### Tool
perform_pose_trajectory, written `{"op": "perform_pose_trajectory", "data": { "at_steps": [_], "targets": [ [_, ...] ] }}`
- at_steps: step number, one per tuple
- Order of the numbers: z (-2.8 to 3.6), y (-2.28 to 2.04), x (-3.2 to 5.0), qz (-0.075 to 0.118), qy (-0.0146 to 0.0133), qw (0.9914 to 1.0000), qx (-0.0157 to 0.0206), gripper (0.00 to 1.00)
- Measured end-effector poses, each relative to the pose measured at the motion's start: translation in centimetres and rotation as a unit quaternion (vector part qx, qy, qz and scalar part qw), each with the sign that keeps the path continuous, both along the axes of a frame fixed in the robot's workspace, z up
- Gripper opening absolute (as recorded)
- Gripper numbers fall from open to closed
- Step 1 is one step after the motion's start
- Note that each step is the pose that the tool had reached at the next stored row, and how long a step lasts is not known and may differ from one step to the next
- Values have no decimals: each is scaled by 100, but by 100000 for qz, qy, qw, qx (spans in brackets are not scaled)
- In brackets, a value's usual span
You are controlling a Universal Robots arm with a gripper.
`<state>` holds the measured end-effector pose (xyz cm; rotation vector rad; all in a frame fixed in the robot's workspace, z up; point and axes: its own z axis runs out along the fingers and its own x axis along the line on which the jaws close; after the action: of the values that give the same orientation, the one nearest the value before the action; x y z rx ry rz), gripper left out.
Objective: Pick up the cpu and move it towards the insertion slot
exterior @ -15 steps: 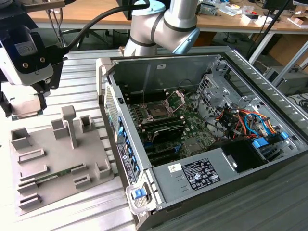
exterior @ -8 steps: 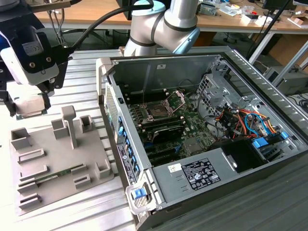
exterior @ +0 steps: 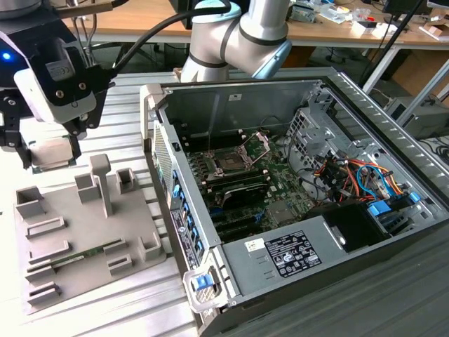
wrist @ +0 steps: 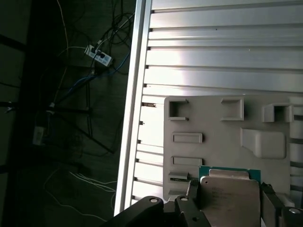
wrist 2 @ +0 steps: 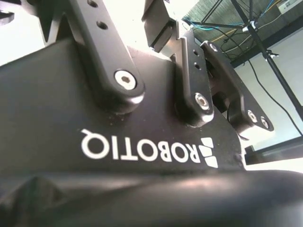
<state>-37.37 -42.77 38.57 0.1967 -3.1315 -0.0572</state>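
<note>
The pincer (wrist: 229, 208) holds the cpu (wrist: 230, 196) up above the grey holder tray (exterior: 84, 232), upper left of the exterior view. The insertion slot (exterior: 231, 163) sits well apart, mid-frame.

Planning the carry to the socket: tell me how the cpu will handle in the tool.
The cpu looks thin, flat and rigid, so it probably won't flex. Its smooth metal top suggests it could slip in the tool. Being small, it is likely light.
</note>
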Motion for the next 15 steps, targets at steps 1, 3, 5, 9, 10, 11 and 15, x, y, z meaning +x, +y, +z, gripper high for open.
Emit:
{"op": "perform_pose_trajectory", "data": {
  "at_steps": [1,3,5,9,10,11,15],
  "targets": [
    [0,0,11,1,-1,100000,1,55],
    [0,0,24,-1,-1,100000,1,55],
    [0,0,40,0,-4,100000,2,55],
    [0,1,78,-1,-1,100000,0,55],
    [0,1,89,0,-2,100000,-1,55],
    [-1,0,96,0,-6,100000,3,55],
    [0,0,143,3,-4,100000,1,55]
  ]
}}
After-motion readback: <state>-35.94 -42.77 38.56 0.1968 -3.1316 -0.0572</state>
